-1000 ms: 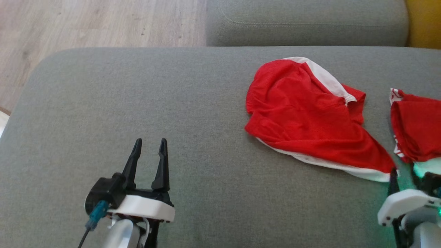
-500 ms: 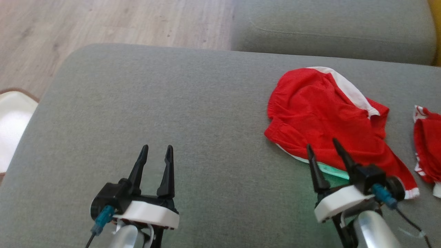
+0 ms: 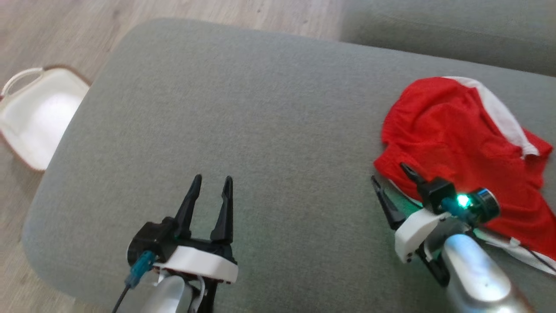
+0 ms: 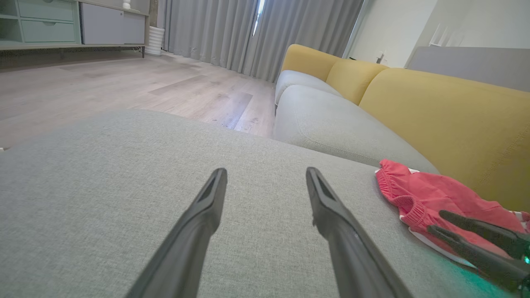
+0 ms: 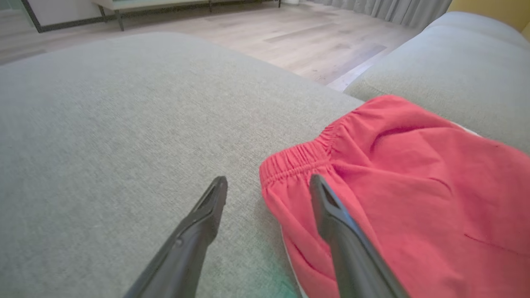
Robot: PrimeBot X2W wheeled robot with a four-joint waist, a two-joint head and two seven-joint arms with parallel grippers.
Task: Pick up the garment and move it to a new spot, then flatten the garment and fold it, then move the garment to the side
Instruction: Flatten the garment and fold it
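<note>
Red with white trim, crumpled on the right side of the grey cushion (image 3: 260,108): the garment (image 3: 456,143). At its elastic waistband edge, the right gripper (image 3: 388,171), spread wide, grasping nothing, one finger over red cloth and the other over bare cushion. Well apart, over bare fabric, the left gripper (image 3: 213,178), likewise released and empty. On the wooden floor at left, a white tray (image 3: 39,117).

Red garment (image 3: 460,143) on grey cushion (image 3: 243,113)
</note>
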